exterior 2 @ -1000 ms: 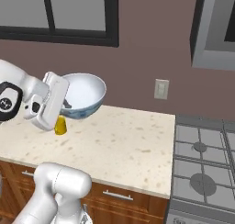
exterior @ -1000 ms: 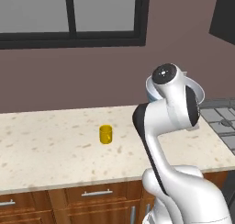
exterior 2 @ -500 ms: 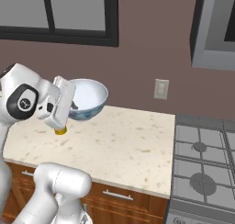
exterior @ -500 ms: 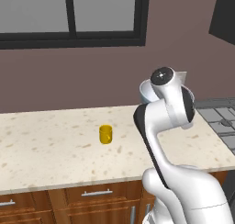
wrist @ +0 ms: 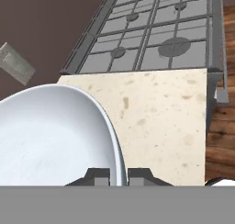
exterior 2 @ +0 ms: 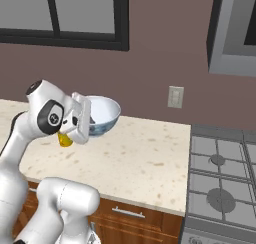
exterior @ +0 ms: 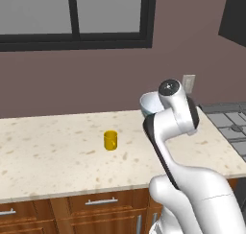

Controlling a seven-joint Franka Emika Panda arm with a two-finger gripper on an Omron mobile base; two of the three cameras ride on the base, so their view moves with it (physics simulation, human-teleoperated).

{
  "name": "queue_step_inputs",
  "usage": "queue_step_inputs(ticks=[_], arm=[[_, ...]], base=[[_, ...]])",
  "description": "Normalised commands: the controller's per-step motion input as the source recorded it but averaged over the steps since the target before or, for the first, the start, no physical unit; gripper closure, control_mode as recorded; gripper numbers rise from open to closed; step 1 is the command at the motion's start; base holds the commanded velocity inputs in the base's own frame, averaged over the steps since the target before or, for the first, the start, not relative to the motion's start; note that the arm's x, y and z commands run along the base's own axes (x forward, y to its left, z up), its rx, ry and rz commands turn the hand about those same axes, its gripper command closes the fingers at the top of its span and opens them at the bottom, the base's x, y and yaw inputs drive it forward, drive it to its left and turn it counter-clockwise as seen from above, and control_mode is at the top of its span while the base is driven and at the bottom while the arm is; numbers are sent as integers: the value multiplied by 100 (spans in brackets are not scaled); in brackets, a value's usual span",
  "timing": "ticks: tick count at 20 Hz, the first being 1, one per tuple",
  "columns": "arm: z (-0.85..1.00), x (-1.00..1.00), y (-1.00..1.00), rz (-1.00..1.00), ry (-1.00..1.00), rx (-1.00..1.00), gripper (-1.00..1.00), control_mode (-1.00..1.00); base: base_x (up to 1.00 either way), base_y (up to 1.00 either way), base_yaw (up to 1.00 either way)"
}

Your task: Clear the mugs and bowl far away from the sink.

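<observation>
Bowl (exterior 2: 103, 116) rim pinched by end effector (wrist: 118, 175), above counter (exterior 2: 145, 160).

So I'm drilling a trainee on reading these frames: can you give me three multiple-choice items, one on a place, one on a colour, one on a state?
1. Where is the yellow mug?
A. on the counter
B. on the stove
C. inside the bowl

2. What colour is the bowl's inside?
A. red
B. black
C. pale white

3. What is the gripper doing?
A. hanging open above the stove
B. shut on the bowl's rim
C. holding the mug

Key: 1 A, the mug stands alone on the speckled top. 2 C, the hand view shows a glossy pale interior. 3 B, its fingertips sit on either side of the rim, with the bowl held up off the counter.
</observation>
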Motion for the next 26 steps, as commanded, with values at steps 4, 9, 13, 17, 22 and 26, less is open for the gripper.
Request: queue_step_inputs(ticks=[4,9,13,17,22,26], arm=[[-50,65,-8,11,0,0,100,-100],[-46,67,0,9,0,0,100,-100],[-35,77,-5,7,0,0,100,-100],[-25,68,-2,5,0,0,100,-100],[-16,62,-2,1,5,0,100,-100],[-19,45,0,0,12,0,100,-100]], base=[[0,0,0],[0,0,0],[0,0,0],[0,0,0],[0,0,0],[0,0,0]])
